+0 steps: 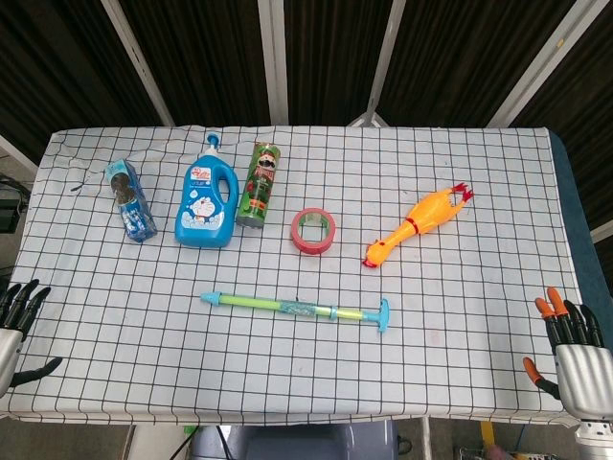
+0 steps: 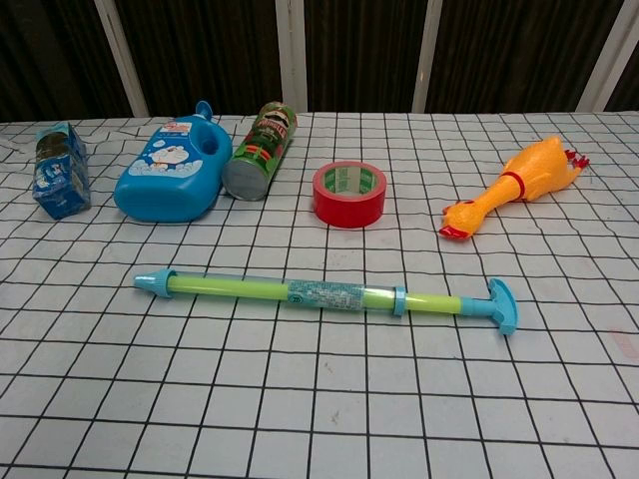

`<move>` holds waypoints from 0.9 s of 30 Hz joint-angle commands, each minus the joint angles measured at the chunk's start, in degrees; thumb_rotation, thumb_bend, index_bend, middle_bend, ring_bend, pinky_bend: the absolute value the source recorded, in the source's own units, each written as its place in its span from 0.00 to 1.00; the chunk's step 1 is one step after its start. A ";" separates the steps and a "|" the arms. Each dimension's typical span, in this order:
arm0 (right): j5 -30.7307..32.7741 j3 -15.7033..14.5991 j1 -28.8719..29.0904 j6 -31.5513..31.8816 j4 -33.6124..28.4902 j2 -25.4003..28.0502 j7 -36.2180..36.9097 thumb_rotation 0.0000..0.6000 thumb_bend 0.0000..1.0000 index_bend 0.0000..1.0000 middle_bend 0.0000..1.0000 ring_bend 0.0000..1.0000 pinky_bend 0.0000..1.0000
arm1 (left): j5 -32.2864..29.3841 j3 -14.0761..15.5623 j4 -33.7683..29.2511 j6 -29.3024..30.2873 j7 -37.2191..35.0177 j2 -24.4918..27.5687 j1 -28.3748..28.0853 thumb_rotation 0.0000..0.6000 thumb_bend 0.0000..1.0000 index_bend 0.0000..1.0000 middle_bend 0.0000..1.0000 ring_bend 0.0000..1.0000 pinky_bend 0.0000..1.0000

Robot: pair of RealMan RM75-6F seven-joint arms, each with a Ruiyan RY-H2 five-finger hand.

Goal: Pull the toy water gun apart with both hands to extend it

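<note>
The toy water gun (image 1: 297,308) (image 2: 329,295) lies flat across the middle of the checked tablecloth, a thin green tube with a blue nozzle at the left and a blue T-handle at the right. My left hand (image 1: 16,326) hovers at the table's near left corner, fingers spread, holding nothing. At the near right corner my right hand (image 1: 573,350) is likewise spread and empty. Both hands are far from the toy. Neither hand shows in the chest view.
Along the back stand a small blue carton (image 1: 130,201), a blue detergent bottle (image 1: 207,201) lying down, a green can (image 1: 258,185), a red tape roll (image 1: 313,231) and a rubber chicken (image 1: 417,225). The table's front edge (image 1: 287,417) runs near both hands.
</note>
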 commanded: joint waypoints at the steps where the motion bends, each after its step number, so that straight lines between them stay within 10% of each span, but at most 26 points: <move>1: 0.18 0.01 0.07 -0.23 -0.29 0.12 -0.40 1.00 0.32 0.00 0.00 0.00 0.00 | -0.15 0.01 -0.16 -0.10 -0.04 0.11 0.01 1.00 0.02 0.00 0.00 0.00 0.00; 27: -0.26 -0.86 0.58 -1.85 -0.94 0.64 0.77 1.00 0.32 0.00 0.00 0.00 0.00 | -0.28 0.30 -0.69 -0.35 -0.85 0.52 0.14 1.00 0.02 0.00 0.00 0.00 0.00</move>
